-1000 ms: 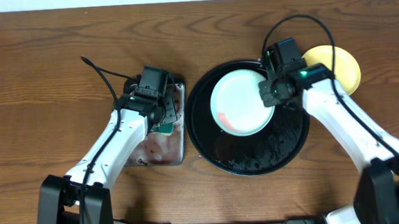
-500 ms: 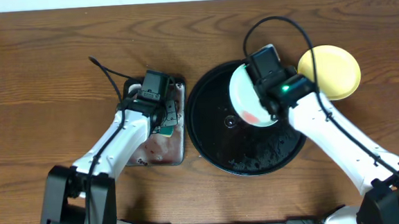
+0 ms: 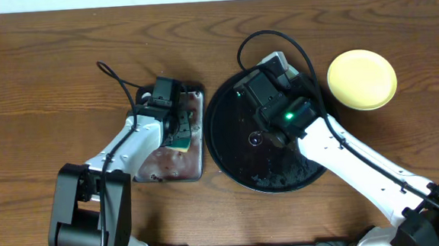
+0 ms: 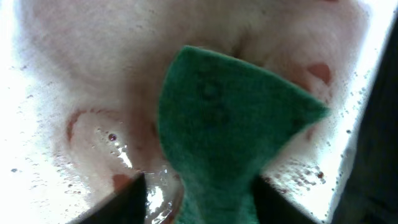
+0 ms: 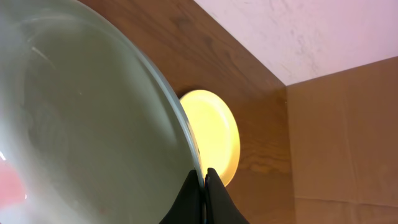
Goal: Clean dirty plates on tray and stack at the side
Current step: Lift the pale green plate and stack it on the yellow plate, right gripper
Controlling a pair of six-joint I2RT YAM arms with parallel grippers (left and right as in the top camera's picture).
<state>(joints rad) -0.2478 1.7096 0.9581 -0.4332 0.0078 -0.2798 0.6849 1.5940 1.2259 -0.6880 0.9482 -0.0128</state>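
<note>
Plate (image 5: 81,124) rim nipped, seemingly tight, by right claw (image 5: 203,185).

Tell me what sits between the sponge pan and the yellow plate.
The black tray, with the right arm reaching over it; the overhead view shows this.

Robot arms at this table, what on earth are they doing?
It's washing-up. The right gripper is pinched shut on the rim of a pale plate with a red smear, holding it tilted above the black tray, which looks wet. The left gripper hangs over the green sponge in the sauce-stained grey pan, jaws parted around it. A yellow plate sits on the table to the right of the tray.
</note>
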